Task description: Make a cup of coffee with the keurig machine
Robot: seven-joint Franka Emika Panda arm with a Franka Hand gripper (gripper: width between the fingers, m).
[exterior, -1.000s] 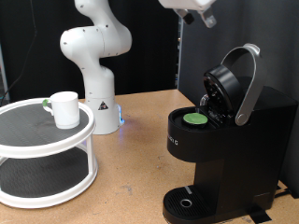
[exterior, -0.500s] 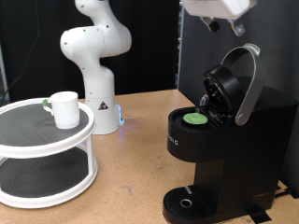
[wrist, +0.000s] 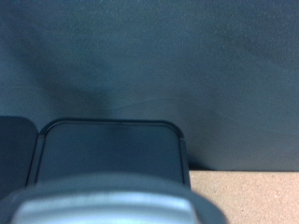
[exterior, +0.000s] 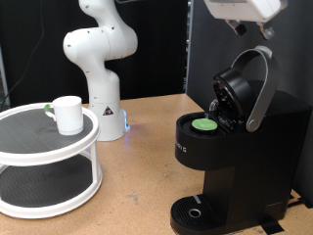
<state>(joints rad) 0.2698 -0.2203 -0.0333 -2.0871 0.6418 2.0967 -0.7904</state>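
the gripper (exterior: pixel 250 26) hung at the exterior view's top, above the keurig machine (exterior: pixel 230 157); its fingers were apart. the lid stood raised, a green-topped pod (exterior: pixel 203 124) seated. the cup (exterior: pixel 67 114) sat well apart on a white rack (exterior: pixel 49 181); a misjudged descent might knock the handle band

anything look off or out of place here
Nothing spilled or damaged. The keurig machine has its lid raised with a green-topped pod in the chamber. The cup sits upright on the white tiered stand, not under the machine. The gripper is above the lid.
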